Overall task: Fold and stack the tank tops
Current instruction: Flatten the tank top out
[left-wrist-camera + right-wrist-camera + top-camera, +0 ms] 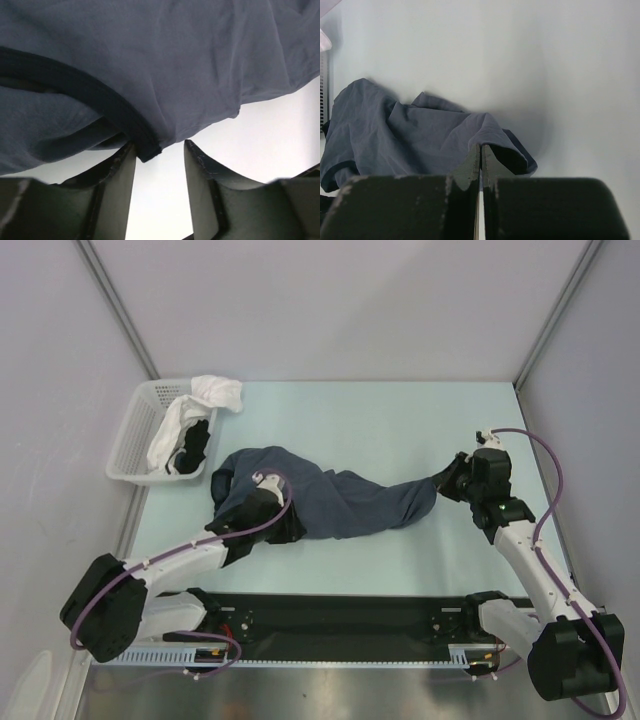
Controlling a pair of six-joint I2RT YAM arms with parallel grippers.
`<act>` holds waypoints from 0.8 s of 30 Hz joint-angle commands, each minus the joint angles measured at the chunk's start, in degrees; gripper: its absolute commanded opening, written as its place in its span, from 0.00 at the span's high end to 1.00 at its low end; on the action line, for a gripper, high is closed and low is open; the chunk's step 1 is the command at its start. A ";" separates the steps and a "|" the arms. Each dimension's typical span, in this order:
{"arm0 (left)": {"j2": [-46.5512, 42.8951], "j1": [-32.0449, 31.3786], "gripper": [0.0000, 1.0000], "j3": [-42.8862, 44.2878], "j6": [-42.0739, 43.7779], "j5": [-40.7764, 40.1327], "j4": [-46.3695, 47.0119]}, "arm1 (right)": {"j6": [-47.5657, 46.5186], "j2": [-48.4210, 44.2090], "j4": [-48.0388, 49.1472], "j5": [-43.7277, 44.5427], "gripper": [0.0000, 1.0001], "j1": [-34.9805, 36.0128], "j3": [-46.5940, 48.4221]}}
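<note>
Dark slate-blue cloth tank top [350, 502] lies bunched on the pale table [400, 420] between both arms. Left gripper [160, 146] is at its left end, jaws parted, with the darker hem band [100, 100] at the tips; only the wrist view shows this. Right gripper [481, 148] is pinched closed on the right end. Black cloth garment [196, 445] sits in the white plastic lattice basket [128, 435], seen only from overhead.
</note>
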 commanded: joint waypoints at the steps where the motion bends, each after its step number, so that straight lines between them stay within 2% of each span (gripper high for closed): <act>1: 1.13 -0.39 0.53 1.87 1.20 -1.31 0.91 | -0.69 -0.87 2.37 -1.03 1.00 -0.28 -0.15; 2: 1.31 -0.39 0.61 1.87 1.02 -0.52 1.26 | -0.69 -0.96 2.37 -0.94 1.00 -0.28 -0.15; 4: 1.84 -0.39 0.68 1.78 0.93 1.05 2.23 | -0.78 -1.05 2.20 -0.94 1.00 -0.28 0.11; 5: 1.84 -0.39 0.78 1.61 0.85 2.20 2.41 | -0.78 -0.96 2.02 -0.77 1.00 -0.28 0.03; 6: 1.58 -0.47 0.82 1.52 0.67 2.64 2.76 | -0.87 -1.14 1.85 -0.68 1.00 -0.28 0.20; 7: 1.31 -0.47 0.97 1.34 0.58 2.91 2.76 | -0.87 -1.22 1.76 -0.59 1.00 -0.28 0.20; 8: 1.14 -0.47 1.00 1.34 0.32 3.08 2.59 | -0.87 -1.31 1.67 -0.51 1.00 -0.37 0.38; 11: -1.75 -0.47 1.00 2.30 1.45 2.74 0.75 | -0.96 -1.40 -0.08 0.11 1.00 -0.37 1.25; 13: -3.60 -0.21 1.00 5.11 3.21 -2.24 -6.00 | -1.39 -1.49 -1.31 0.98 1.00 -0.45 2.13; 16: -7.29 1.72 1.00 13.45 7.16 -3.86 -16.03 | -2.10 -1.93 -4.56 3.18 1.00 -1.24 4.85; 18: -10.72 4.43 1.00 19.15 8.93 -2.81 -20.77 | -2.36 -2.54 -6.32 2.84 1.00 -2.03 6.61; 20: -14.22 6.89 1.00 23.38 9.54 1.49 -22.02 | -2.28 -4.03 -7.03 2.40 1.00 -3.08 7.41; 24: -17.06 14.62 1.00 32.17 10.51 4.67 -29.21 | -2.36 -6.76 -8.70 2.75 1.00 -3.79 8.81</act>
